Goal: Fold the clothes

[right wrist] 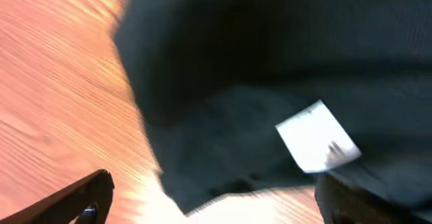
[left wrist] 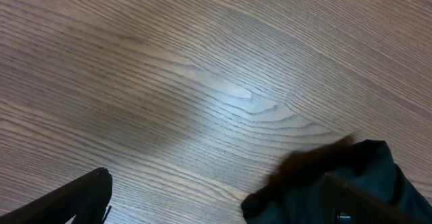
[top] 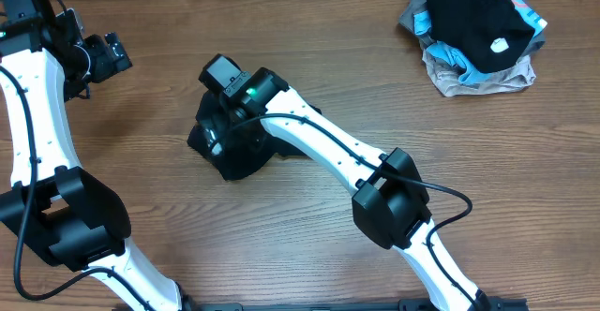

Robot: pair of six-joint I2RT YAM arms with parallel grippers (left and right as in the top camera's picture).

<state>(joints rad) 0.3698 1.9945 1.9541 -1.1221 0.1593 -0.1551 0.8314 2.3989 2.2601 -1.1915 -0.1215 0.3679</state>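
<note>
1 black garment (top: 240, 161); 1 clothes pile (top: 478, 32); 2 arms (top: 36, 114) (top: 323, 147)

Brown wood-grain table (top: 309, 30) was smooth, with soft sheen. Black cloth garment (right wrist: 256, 55) looked matt. Small white rectangular label (right wrist: 316, 137) looked papery. White arm shells (top: 323, 144) were glossy plastic.

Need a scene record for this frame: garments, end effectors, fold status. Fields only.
surface: wood table
black garment: crumpled, mid-table, white tag showing
clothes pile: folded stack, far right corner
left end effector: open, empty, over bare wood
right end effector: open, directly over black garment
fold status: pile folded, black garment not yet
</note>
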